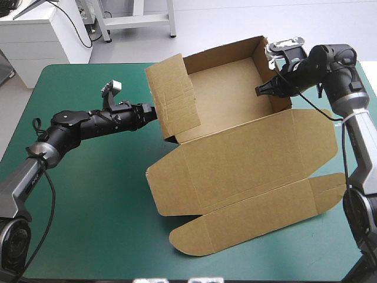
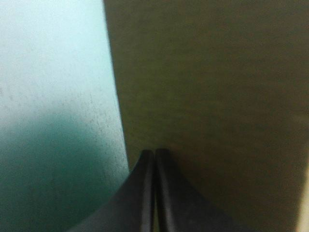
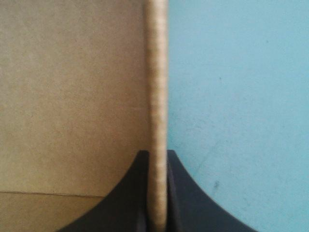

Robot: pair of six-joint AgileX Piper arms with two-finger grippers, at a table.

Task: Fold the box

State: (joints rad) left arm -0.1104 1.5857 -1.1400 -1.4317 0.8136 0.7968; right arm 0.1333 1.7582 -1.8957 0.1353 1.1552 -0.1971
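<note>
The brown box (image 1: 235,159) lies mid-table as an open tray toward the far edge, its lid (image 1: 247,153) flat toward the front. Its left wall flap (image 1: 172,97) stands raised and leans inward. My left gripper (image 1: 155,113) is shut, its tips against that flap's outer face. In the left wrist view the left gripper (image 2: 154,153) meets the board (image 2: 217,96) near its edge. My right gripper (image 1: 259,91) is shut on the tray's right wall (image 1: 272,82). In the right wrist view that wall (image 3: 157,72) runs edge-on between the right gripper's (image 3: 157,154) fingers.
The lid's long front flap (image 1: 253,218) reaches toward the table's front right. Teal-green cover (image 1: 88,194) shows bare to the left and front left of the box. The tray's far wall (image 1: 224,50) stands close to the table's far edge.
</note>
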